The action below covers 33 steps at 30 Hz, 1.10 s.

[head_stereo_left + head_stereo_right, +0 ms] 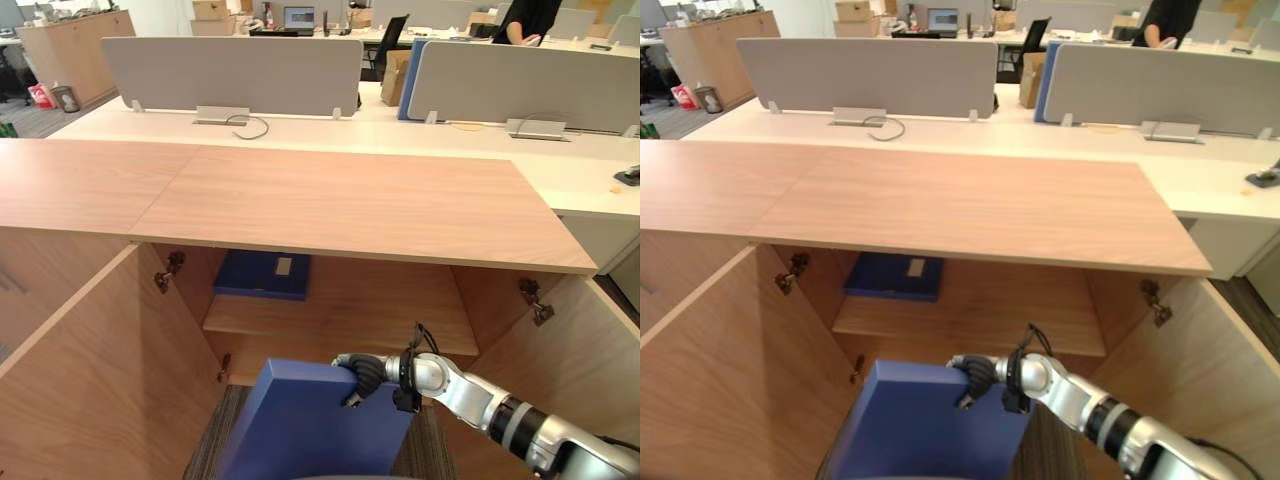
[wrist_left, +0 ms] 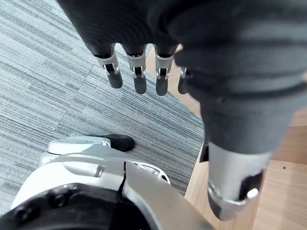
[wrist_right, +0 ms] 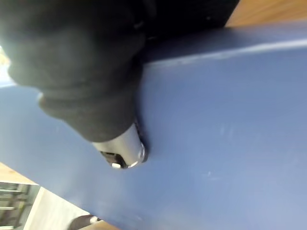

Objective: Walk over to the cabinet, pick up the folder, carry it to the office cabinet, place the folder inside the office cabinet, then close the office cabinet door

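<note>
My right hand (image 1: 362, 375) is shut on the top edge of a blue folder (image 1: 310, 420), held upright low in front of the open office cabinet (image 1: 350, 200). In the right wrist view the thumb (image 3: 120, 148) presses on the folder's blue face (image 3: 230, 143). The folder is outside the cabinet, just before its lower opening. A second blue folder (image 1: 262, 274) lies flat on the cabinet's inner shelf (image 1: 340, 315), at the back left. My left hand (image 2: 136, 79) hangs over grey carpet (image 2: 48, 72) with straight fingers and holds nothing.
Both cabinet doors stand wide open, the left door (image 1: 90, 380) and the right door (image 1: 590, 360) flanking the opening. Behind the cabinet runs a white desk (image 1: 400, 135) with grey dividers (image 1: 230, 75). A person (image 1: 525, 20) stands at the far back right.
</note>
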Motion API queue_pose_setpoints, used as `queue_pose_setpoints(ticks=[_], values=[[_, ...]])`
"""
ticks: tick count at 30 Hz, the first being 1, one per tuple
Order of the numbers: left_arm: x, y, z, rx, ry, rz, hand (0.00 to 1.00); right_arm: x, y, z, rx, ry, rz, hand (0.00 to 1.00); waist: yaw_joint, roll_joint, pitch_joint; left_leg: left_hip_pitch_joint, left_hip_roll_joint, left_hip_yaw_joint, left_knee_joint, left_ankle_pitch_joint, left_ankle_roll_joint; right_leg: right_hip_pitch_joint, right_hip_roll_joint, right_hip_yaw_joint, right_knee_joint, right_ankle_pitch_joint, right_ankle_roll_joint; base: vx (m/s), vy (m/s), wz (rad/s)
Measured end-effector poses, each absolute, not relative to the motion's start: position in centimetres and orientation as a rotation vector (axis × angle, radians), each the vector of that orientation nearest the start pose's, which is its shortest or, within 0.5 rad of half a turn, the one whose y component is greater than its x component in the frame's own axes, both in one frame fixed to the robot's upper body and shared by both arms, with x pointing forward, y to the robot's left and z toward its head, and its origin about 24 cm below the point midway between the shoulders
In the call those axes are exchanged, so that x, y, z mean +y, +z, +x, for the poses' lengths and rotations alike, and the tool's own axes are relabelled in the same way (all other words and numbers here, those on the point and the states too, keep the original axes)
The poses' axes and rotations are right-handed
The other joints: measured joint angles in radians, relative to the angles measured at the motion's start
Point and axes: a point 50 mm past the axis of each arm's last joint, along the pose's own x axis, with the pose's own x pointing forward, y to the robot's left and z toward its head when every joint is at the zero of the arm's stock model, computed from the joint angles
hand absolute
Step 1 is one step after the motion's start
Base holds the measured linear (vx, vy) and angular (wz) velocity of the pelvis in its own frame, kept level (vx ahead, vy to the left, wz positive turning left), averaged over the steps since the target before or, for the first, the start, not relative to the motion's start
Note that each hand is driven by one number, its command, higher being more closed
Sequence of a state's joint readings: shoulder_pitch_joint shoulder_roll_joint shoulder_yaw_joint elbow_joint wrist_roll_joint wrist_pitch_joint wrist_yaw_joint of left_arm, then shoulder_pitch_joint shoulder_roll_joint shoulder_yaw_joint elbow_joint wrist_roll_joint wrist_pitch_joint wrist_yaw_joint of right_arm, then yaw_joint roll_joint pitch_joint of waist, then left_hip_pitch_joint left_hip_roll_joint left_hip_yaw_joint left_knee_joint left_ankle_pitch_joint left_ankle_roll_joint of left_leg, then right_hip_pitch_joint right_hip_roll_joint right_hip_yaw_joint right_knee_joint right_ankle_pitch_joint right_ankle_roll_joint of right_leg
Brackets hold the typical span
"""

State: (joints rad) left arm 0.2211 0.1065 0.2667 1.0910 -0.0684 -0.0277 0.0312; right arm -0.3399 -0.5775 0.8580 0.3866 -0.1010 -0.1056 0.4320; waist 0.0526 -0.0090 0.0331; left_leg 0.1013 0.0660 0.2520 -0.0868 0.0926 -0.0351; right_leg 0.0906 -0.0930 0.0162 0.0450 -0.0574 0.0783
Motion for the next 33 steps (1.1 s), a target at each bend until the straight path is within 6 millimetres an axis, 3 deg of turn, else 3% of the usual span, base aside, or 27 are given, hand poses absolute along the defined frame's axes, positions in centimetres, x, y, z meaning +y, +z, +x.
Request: queue_pose_setpoints(ticks=[1, 2, 3, 4, 6, 9, 12, 13, 15, 16, 19, 21, 22, 24, 29, 33], values=[[22.7, -16.7, 2.5, 1.239, 0.431, -0.081, 0.0, -13.0, -3.6, 24.3, 0.394, 1.089, -0.844, 1.0, 0.002, -0.002, 0.007, 0.0, -0.001, -0.006, 0.0, 0.001, 0.001, 0.003, -0.001, -0.006, -0.002, 0.0, 0.0, 0.01, 0.001, 0.2], [22.6, -16.7, 2.7, 1.236, 0.428, -0.083, 0.0, -15.1, -4.5, 25.4, 0.491, 0.935, -0.781, 1.0, 0.005, 0.005, 0.022, -0.001, -0.004, -0.015, 0.0, 0.002, 0.003, 0.007, -0.004, -0.014, -0.005, 0.0, 0.0, 0.0, 0.013, 0.15], [22.3, -16.8, 2.7, 1.238, 0.423, -0.088, 0.0, -17.6, -5.0, 26.5, 0.574, 0.727, -0.637, 1.0, 0.011, 0.017, 0.034, -0.001, -0.009, -0.022, 0.0, 0.003, 0.004, 0.007, -0.008, -0.014, -0.005, 0.0, 0.001, 0.0, 0.017, 0.1], [22.1, -16.8, 2.7, 1.24, 0.42, -0.093, 0.0, -18.9, -5.1, 26.9, 0.603, 0.613, -0.53, 1.0, 0.013, 0.027, 0.042, -0.001, -0.011, -0.026, 0.0, 0.003, 0.004, 0.007, -0.01, -0.014, -0.005, 0.0, 0.001, 0.0, 0.034, 0.01], [21.5, -16.9, 2.8, 1.24, 0.411, -0.11, 0.0, -22.4, -4.9, 28.0, 0.601, 0.21, -0.142, 1.0, 0.015, 0.062, 0.087, -0.002, -0.016, -0.037, 0.0, 0.002, 0.004, 0.003, -0.014, -0.01, -0.003, 0.004, 0.006, -0.01, 0.032, -0.04], [21.3, -17.0, 2.9, 1.237, 0.428, -0.125, 0.0, -23.4, -4.3, 28.7, 0.529, -0.049, 0.177, 1.0, 0.01, 0.089, 0.122, -0.027, -0.012, -0.029, 0.0, 0.003, 0.005, -0.032, -0.009, 0.009, -0.002, 0.011, 0.009, -0.03, 0.012, -0.17], [21.0, -17.0, 2.9, 1.232, 0.456, -0.154, 0.0, -22.7, -3.3, 30.2, 0.452, -0.171, 0.434, 1.0, 0.018, 0.097, 0.159, -0.055, -0.004, 0.015, 0.001, 0.002, 0.006, -0.085, 0.0, 0.055, -0.004, 0.03, 0.007, -0.03, 0.017, -0.6], [21.0, -17.0, 3.3, 1.218, 0.492, -0.183, 0.0, -21.5, -1.8, 31.9, 0.376, -0.209, 0.607, 1.0, 0.025, 0.096, 0.2, -0.084, 0.004, 0.063, 0.015, -0.003, 0.009, -0.133, 0.007, 0.1, -0.003, 0.051, 0.009, -0.08, 0.025, -0.93], [21.0, -17.0, 3.8, 1.199, 0.532, -0.218, 0.0, -20.3, 0.1, 33.5, 0.291, -0.225, 0.768, 1.0, 0.036, 0.093, 0.224, -0.148, 0.021, 0.105, 0.063, -0.02, 0.019, -0.203, 0.011, 0.134, 0.011, 0.069, 0.01, -0.11, -0.006, -0.85], [21.0, -16.8, 4.6, 1.159, 0.571, -0.257, 0.0, -19.6, 2.4, 34.9, 0.195, -0.215, 0.88, 1.0, 0.046, 0.099, 0.269, -0.197, 0.04, 0.13, 0.145, -0.055, 0.023, -0.252, 0.018, 0.145, 0.051, 0.07, 0.01, -0.11, -0.041, -0.57], [20.8, -16.7, 5.1, 1.12, 0.63, -0.324, 0.0, -18.8, 6.4, 36.7, 0.068, -0.156, 0.987, 1.0, 0.057, 0.113, 0.326, -0.268, 0.092, 0.138, 0.288, -0.117, 0.029, -0.312, 0.041, 0.132, 0.135, 0.069, 0.01, -0.08, -0.061, -0.46], [20.2, -16.6, 5.7, 1.094, 0.654, -0.391, 0.0, -19.4, 11.6, 37.9, -0.136, -0.126, 1.095, 1.0, 0.054, 0.12, 0.373, -0.338, 0.115, 0.111, 0.373, -0.141, 0.026, -0.392, 0.045, 0.064, 0.236, 0.041, -0.006, -0.13, -0.096, -0.03], [20.1, -16.6, 5.9, 1.089, 0.655, -0.401, 0.0, -19.9, 12.8, 38.1, -0.187, -0.129, 1.114, 1.0, 0.051, 0.121, 0.378, -0.36, 0.115, 0.1, 0.391, -0.146, 0.021, -0.413, 0.039, 0.049, 0.259, 0.024, -0.013, -0.16, -0.091, 0.3], [19.8, -16.6, 6.7, 1.069, 0.666, -0.439, 0.0, -22.0, 16.9, 38.5, -0.343, -0.146, 1.161, 1.0, 0.048, 0.125, 0.402, -0.446, 0.119, 0.058, 0.469, -0.165, 0.016, -0.495, 0.022, 0.0, 0.361, -0.034, -0.021, -0.18, -0.079, 0.46], [19.9, -16.6, 6.7, 1.039, 0.761, -0.564, 0.0, -21.9, 21.7, 39.3, -0.435, -0.118, 1.233, 1.0, 0.048, 0.13, 0.421, -0.592, 0.139, 0.002, 0.592, -0.198, 0.007, -0.629, 0.014, -0.049, 0.505, -0.094, -0.047, -0.15, -0.084, 0.25], [19.9, -16.5, 7.4, 1.002, 0.823, -0.657, 0.0, -21.3, 27.7, 39.7, -0.526, -0.052, 1.274, 1.0, 0.044, 0.133, 0.443, -0.71, 0.149, -0.026, 0.745, -0.245, 0.004, -0.756, -0.005, -0.054, 0.693, -0.166, -0.062, -0.05, -0.091, 0.1]])
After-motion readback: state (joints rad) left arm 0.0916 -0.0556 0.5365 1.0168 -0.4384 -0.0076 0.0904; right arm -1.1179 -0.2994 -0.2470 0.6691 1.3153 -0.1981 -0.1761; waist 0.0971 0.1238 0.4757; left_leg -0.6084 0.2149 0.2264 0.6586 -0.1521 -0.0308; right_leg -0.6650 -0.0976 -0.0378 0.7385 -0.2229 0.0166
